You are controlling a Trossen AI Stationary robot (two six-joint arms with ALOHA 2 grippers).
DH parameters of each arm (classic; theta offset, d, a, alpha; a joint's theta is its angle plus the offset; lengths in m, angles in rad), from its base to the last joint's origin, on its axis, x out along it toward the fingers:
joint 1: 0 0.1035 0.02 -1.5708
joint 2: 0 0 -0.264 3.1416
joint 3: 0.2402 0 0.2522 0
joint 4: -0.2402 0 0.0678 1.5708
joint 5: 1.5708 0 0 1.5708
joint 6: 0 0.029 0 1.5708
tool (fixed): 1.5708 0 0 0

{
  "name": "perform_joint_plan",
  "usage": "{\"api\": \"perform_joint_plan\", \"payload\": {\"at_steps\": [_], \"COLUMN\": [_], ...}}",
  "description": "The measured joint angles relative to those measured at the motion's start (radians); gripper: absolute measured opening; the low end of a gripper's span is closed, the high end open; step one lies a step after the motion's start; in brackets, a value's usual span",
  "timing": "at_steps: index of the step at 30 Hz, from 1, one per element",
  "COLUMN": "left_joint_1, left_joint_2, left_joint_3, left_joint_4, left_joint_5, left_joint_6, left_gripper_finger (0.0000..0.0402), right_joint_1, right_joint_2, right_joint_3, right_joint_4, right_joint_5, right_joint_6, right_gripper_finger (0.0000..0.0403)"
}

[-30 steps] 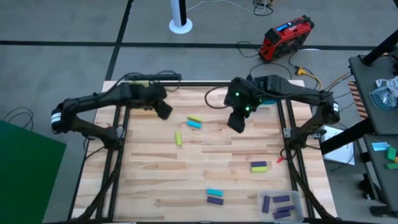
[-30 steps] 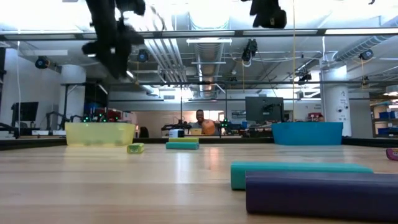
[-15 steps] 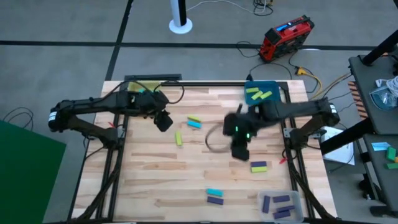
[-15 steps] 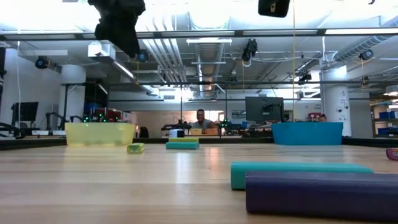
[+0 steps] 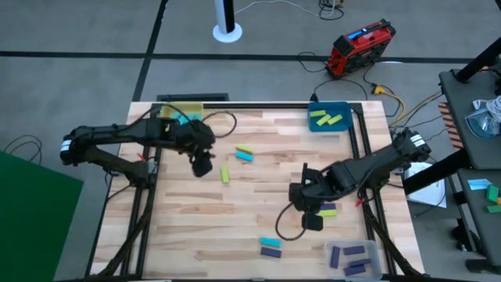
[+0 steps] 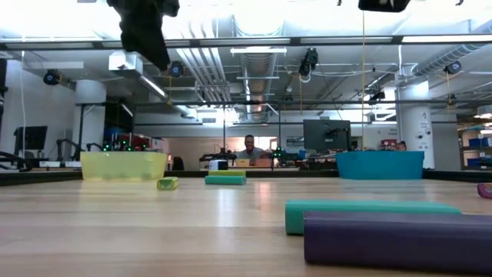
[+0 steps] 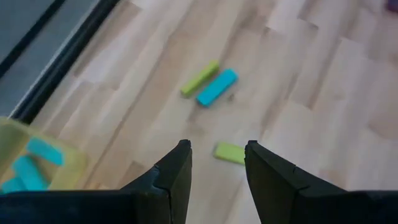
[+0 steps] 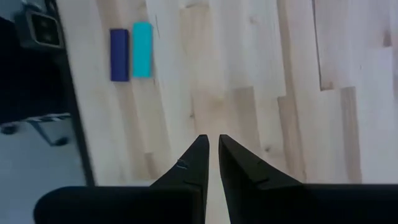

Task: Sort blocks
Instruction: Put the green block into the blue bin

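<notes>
Both pincers hang empty between picks. The left pincer [image 7: 214,163], spread wide, has a yellow-green block [image 7: 230,152] just ahead, needing descent; the right pincer [image 8: 212,160], nearly closed, must open.

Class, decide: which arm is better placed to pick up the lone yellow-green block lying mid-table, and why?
Left. The left gripper hangs open right by the yellow-green block, which shows between its fingers. The right gripper, nearly shut, is farther off, near the cyan and purple pair.
</notes>
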Motion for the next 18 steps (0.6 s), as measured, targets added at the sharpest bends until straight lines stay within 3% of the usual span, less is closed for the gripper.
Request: {"api": "perform_joint_plan", "payload": {"at_steps": [9,14,18], "left_joint_1": [-0.065,-0.105,-0.112], "left_joint_2": [-0.001,-0.001,-0.001], "left_joint_3": [-0.054,-0.144,-0.218], "left_joint_4": [0.006,0.076,0.178], "left_joint_5": [0.189,0.202,0.203], "left_joint_6": [0.136,0.027,-0.174], "left_gripper_finger": [0.0127,0.0127,0.0127], "right_joint_1": [0.055,0.054,0.054], "right_joint_2": [0.000,0.000,-0.002], "right_joint_3": [-0.141,-0.202,-0.211], "right_joint_4": [0.111,0.168,0.167], "right_joint_5": [0.103,0.104,0.115], "right_joint_6": [0.021,0.121,0.183], "right_gripper_finger": [0.0029,0.0043,0.0064]}}
